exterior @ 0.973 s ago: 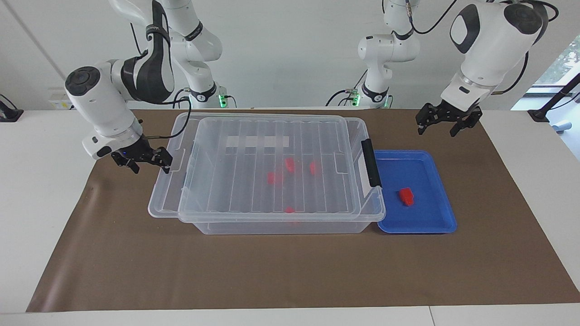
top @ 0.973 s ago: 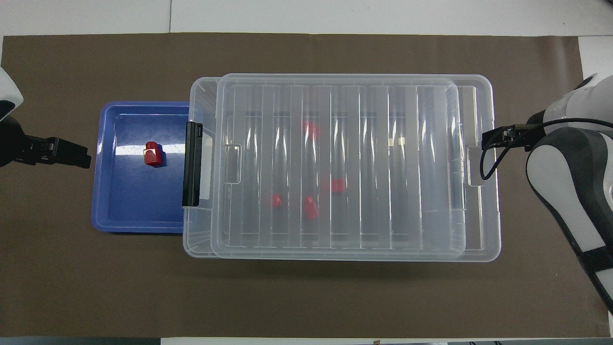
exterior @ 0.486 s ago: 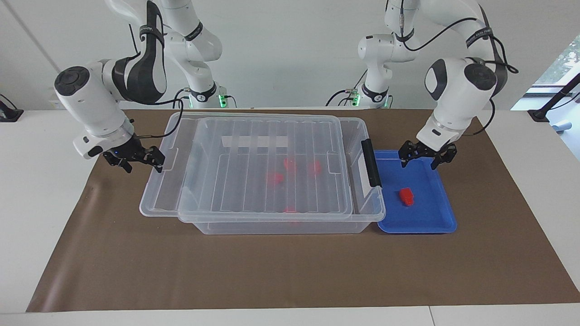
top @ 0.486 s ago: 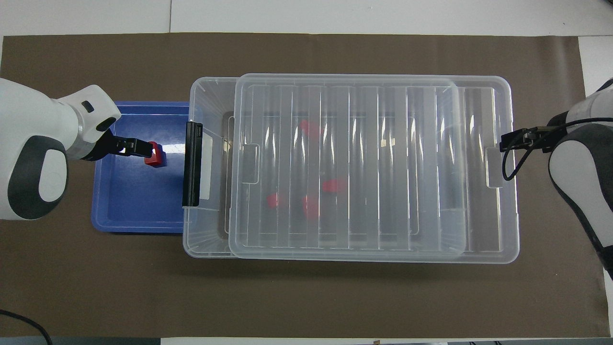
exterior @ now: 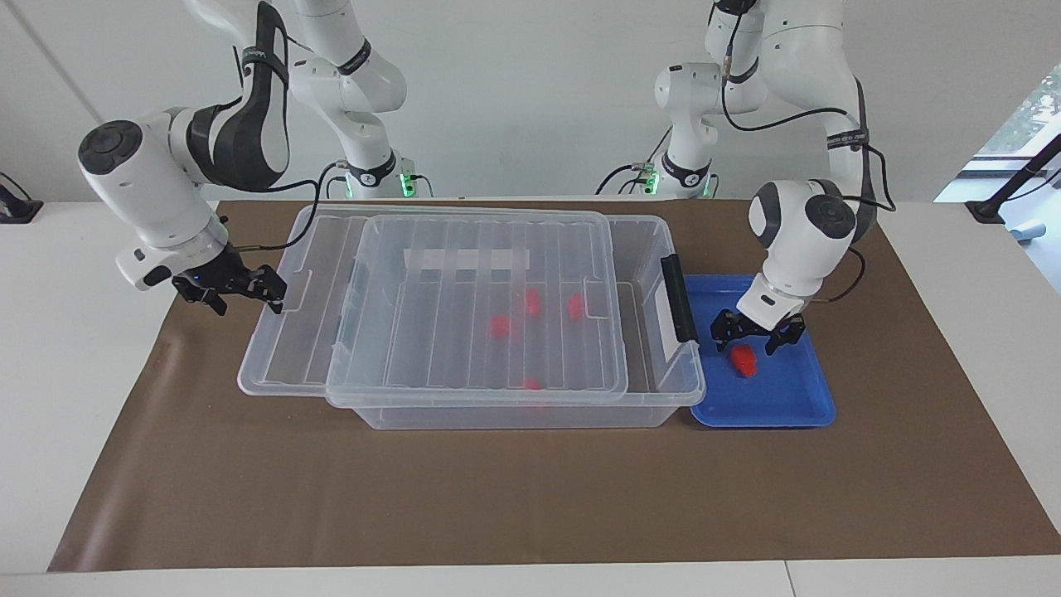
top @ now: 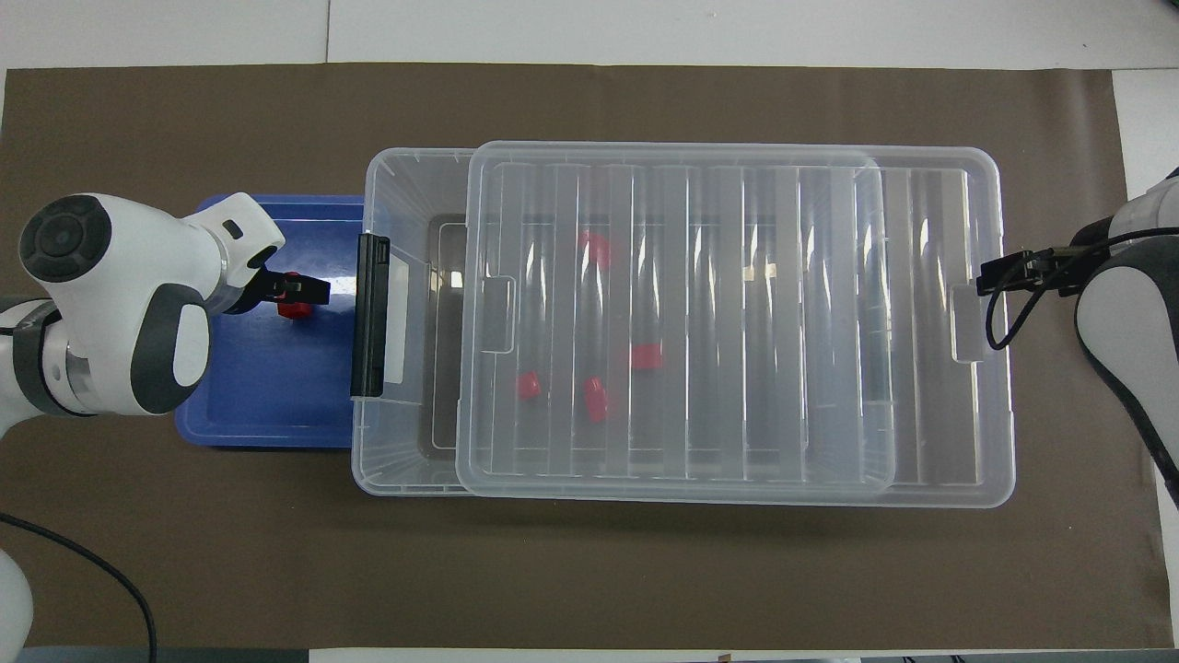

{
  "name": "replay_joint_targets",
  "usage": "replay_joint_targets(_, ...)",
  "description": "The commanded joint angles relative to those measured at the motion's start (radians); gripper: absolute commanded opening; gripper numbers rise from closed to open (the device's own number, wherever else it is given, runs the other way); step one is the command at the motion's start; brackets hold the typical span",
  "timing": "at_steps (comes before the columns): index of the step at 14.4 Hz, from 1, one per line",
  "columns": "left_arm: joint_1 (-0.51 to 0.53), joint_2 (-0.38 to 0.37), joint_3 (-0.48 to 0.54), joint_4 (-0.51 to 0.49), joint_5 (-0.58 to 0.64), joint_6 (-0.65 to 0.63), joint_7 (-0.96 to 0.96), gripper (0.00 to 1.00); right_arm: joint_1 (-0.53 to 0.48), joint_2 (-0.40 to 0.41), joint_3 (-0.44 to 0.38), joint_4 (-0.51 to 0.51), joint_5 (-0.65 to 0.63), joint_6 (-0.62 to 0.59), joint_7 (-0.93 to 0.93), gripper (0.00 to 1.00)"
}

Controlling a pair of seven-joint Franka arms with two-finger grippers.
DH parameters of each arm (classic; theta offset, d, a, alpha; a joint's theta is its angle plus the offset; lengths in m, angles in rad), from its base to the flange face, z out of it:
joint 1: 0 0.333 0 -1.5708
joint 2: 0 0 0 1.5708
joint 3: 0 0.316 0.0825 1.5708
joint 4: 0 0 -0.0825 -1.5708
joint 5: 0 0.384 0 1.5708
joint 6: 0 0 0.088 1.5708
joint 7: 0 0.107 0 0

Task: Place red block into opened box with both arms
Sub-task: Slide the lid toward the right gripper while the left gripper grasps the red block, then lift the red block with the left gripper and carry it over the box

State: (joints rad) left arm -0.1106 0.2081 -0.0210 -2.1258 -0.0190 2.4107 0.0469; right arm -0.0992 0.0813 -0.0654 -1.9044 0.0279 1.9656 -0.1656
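The red block (exterior: 743, 360) lies in the blue tray (exterior: 796, 406), beside the box (exterior: 514, 410) at the left arm's end of the table. Directly over it hangs the left hand (exterior: 756, 335), pointing down from a bent arm, fingers apart and not gripping. The right hand (exterior: 236, 292), fingers apart, is at the edge of the lid (exterior: 431, 365), which is slid toward the right arm's end

Bright, even light (lid (top: 682, 313) glare)
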Motion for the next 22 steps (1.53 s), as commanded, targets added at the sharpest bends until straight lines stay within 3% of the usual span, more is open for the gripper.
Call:
replay_joint_targets(1, -0.003, 0.016, 0.004, -0.023, -0.015, 0.038, -0.004, 1.00, -0.014, -0.020, -0.028, -0.016, 0.003, -0.011, -0.064, 1.00)
replay_joint_targets(2, -0.003, 0.016, 0.004, -0.020, -0.015, 0.035, -0.004, 1.00, -0.014, -0.020, -0.037, -0.015, 0.003, -0.011, -0.084, 1.00)
replay_joint_targets(3, -0.004, 0.016, 0.004, -0.020, -0.015, 0.033, -0.016, 0.89, -0.014, -0.020, -0.051, -0.013, 0.003, -0.011, -0.101, 1.00)
replay_joint_targets(4, -0.006, 0.014, 0.006, -0.022, -0.015, 0.031, -0.047, 0.56, -0.014, -0.018, -0.063, -0.012, 0.003, -0.011, -0.120, 1.00)
replay_joint_targets(5, -0.004, 0.008, 0.006, -0.017, -0.015, 0.031, -0.042, 0.09, -0.014, -0.018, -0.074, -0.012, 0.003, -0.011, -0.136, 1.00)
replay_joint_targets(6, -0.003, 0.004, 0.006, -0.013, -0.015, 0.031, -0.042, 0.00, -0.014, -0.017, -0.083, -0.010, 0.003, -0.011, -0.150, 1.00)
replay_joint_targets(13, -0.008, -0.061, 0.009, 0.015, -0.015, -0.042, -0.042, 0.00, -0.014, -0.014, -0.145, -0.004, 0.003, -0.013, -0.239, 1.00)
replay_joint_targets(22, -0.015, -0.177, -0.028, 0.283, -0.010, -0.485, -0.048, 0.00, -0.014, -0.011, -0.181, 0.007, 0.004, -0.014, -0.304, 1.00)
